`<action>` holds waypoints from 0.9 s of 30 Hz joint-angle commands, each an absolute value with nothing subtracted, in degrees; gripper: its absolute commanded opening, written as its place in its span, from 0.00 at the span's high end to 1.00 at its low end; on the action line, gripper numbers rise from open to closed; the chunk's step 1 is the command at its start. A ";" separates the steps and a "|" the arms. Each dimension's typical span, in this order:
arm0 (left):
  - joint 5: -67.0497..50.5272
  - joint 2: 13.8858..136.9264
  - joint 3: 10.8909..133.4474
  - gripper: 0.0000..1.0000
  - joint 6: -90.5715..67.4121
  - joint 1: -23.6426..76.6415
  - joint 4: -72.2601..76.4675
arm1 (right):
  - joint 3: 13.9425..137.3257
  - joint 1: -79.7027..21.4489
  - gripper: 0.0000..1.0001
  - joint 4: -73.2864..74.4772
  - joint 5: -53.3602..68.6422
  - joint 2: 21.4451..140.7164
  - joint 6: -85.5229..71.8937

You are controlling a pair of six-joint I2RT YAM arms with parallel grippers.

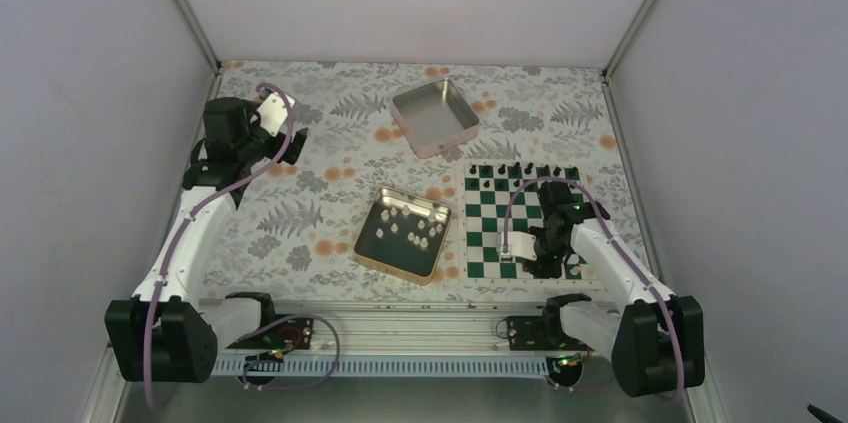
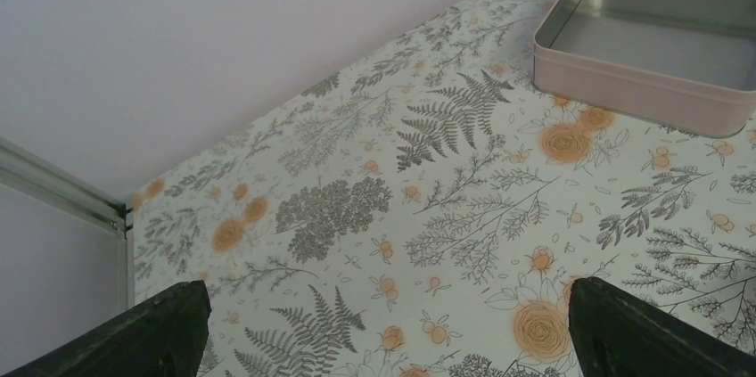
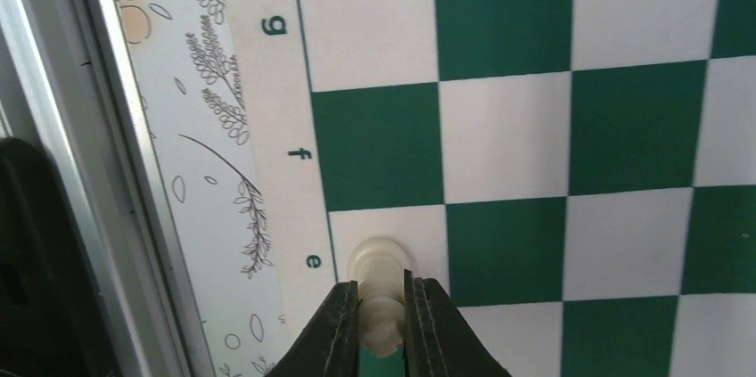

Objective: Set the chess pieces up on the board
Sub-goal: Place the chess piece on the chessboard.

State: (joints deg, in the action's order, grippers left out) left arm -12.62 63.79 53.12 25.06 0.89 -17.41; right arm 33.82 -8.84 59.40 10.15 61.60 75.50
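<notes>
The green and white board (image 1: 489, 234) lies at the right. Black chessmen (image 1: 511, 176) stand along its far rows. My right gripper (image 1: 541, 261) is over the board's near edge. In the right wrist view it (image 3: 383, 307) is shut on a cream chess piece (image 3: 379, 261), whose base rests on the white square by the letter "e" of the board (image 3: 504, 132). Several more cream pieces (image 1: 405, 230) lie in a gold tin (image 1: 371, 259) left of the board. My left gripper (image 1: 292, 139) is open and empty at the far left, over bare cloth (image 2: 392, 341).
An empty pink-sided tin (image 1: 435, 118) sits at the back centre and shows in the left wrist view (image 2: 642, 83). The enclosure walls close in the table on the left, right and back. A metal rail (image 1: 400, 318) runs along the near edge.
</notes>
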 commanded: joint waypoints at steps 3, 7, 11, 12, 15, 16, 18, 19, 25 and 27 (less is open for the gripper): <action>-12.11 64.49 52.91 0.00 25.73 1.06 -15.87 | 33.13 -8.20 0.96 60.81 13.34 60.69 77.39; -12.05 64.33 52.56 0.00 25.84 1.08 -15.76 | 32.58 -8.25 0.96 60.78 12.59 60.68 77.31; -12.04 64.33 52.63 0.00 25.87 1.06 -15.73 | 32.02 -8.23 0.96 60.26 12.06 60.46 77.03; -12.04 64.29 52.60 0.00 25.92 1.06 -15.73 | 31.95 -8.22 0.96 60.22 12.12 60.35 77.00; -12.17 64.42 52.59 0.00 25.92 1.06 -15.71 | 31.20 -8.19 0.96 59.27 11.95 60.14 76.66; -12.21 64.37 52.66 0.00 25.92 1.05 -15.71 | 31.01 -8.21 0.96 58.83 11.91 59.91 76.64; -12.22 64.50 52.67 0.00 25.93 1.12 -15.69 | 30.56 -8.23 0.95 58.19 11.88 59.41 76.60; -12.22 64.51 52.73 0.00 25.93 1.08 -15.77 | 30.46 -8.19 0.94 57.81 11.76 59.27 76.45; -12.27 64.12 52.57 0.00 26.10 1.12 -15.65 | 31.00 -8.25 0.85 57.91 11.36 60.10 74.80; -12.23 64.00 52.56 0.00 26.10 1.10 -15.53 | 31.03 -8.14 0.83 57.55 10.96 59.92 74.46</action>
State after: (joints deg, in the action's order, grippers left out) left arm -12.25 64.47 53.10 25.19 0.89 -16.51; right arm 31.83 -8.84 59.31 11.42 59.66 75.46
